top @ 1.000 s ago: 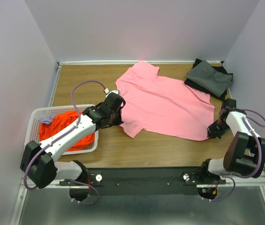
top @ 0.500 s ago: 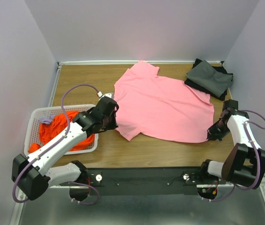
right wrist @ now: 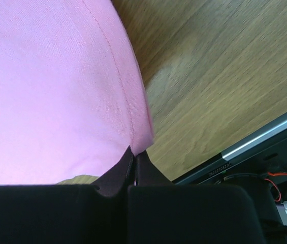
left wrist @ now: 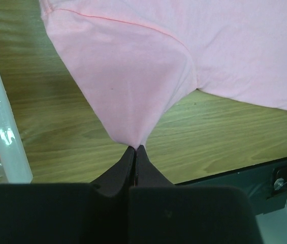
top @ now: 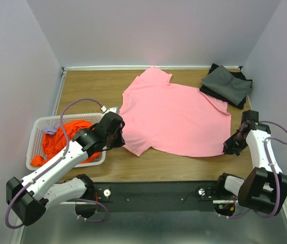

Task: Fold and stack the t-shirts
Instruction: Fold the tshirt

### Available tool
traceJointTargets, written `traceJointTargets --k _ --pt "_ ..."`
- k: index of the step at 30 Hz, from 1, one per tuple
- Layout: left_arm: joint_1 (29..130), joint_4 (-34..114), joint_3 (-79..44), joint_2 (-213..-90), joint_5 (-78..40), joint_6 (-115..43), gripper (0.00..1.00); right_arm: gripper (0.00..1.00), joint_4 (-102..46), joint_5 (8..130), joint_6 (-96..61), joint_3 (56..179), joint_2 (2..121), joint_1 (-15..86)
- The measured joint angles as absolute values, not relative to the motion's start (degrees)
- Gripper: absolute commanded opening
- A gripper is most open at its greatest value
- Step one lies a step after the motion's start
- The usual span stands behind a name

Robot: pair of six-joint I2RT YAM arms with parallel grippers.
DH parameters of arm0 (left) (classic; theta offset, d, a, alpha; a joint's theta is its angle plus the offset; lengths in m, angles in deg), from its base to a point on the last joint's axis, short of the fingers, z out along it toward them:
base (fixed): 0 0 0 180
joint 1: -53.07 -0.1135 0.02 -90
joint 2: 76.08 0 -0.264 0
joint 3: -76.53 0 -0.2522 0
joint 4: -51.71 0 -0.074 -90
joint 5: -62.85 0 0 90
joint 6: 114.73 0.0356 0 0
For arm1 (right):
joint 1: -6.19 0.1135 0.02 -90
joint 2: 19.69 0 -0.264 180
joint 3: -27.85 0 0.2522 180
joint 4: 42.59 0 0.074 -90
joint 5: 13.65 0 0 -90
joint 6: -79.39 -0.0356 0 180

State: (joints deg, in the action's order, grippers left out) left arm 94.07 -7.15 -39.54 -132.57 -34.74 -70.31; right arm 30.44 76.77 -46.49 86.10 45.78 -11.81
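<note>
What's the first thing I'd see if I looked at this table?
You'd see the big pink t-shirt spread across the middle of the table. The left gripper pinches its near left sleeve, and the right gripper pinches its near right corner. Next comes the orange t-shirt, bunched in the white basket at the left edge, then the dark grey t-shirts, piled in the far right corner.

My top camera looks down from above the near edge over the whole table [top: 90, 86]. Both wrist cameras look mostly down, very near the pink shirt [top: 173, 114], which all three views share.
</note>
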Motion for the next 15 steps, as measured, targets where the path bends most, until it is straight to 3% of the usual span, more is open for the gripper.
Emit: traceJointTargets --k 15 --pt "90.20 -3.96 -29.51 -145.94 -36.58 -63.14 0.00 0.02 27.92 74.61 -43.80 90.03 56.25 -11.77"
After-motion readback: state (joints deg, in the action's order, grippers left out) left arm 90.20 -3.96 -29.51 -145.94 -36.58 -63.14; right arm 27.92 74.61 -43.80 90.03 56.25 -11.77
